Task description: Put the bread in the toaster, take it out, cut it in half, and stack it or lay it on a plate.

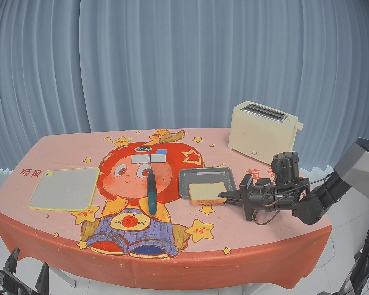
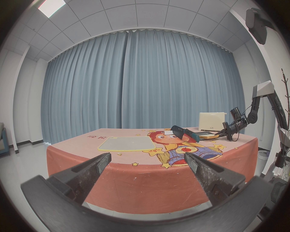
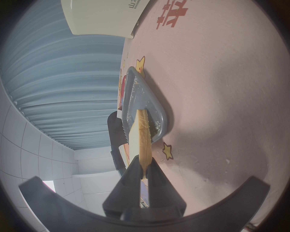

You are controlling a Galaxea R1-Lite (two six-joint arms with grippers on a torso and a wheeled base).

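Open gap between tray (image 1: pixel 207 174) and toaster (image 1: pixel 261 132), knife (image 1: pixel 152 192) lying between cutting board (image 1: pixel 65 188) and tray

I'm seeing a cream toaster (image 1: pixel 262 130), a grey tray (image 1: pixel 205 174), pale bread (image 1: pixel 206 192) with a golden crust, a teal-handled knife (image 1: pixel 152 188), a yellow-rimmed grey cutting board (image 1: pixel 64 188), and a salmon-pink tablecloth (image 1: pixel 269 230) carrying yellow stars.

Table: we see a rounded table (image 1: pixel 269 238) under a pink-orange cloth printed with a cartoon apple-headed child and yellow stars.
Cards: we make out white cards (image 1: pixel 140 158) and a small blue card (image 1: pixel 161 152) lying flat on the child's forehead, close together.
Curtain: a pleated grey-blue curtain (image 1: pixel 173 65) hangs behind the table.
Ceiling: from the left wrist we see white ceiling tiles (image 2: pixel 151 15) and one lit panel (image 2: pixel 51 6).
Floor: a pale floor (image 2: pixel 18 169) lies around the table.
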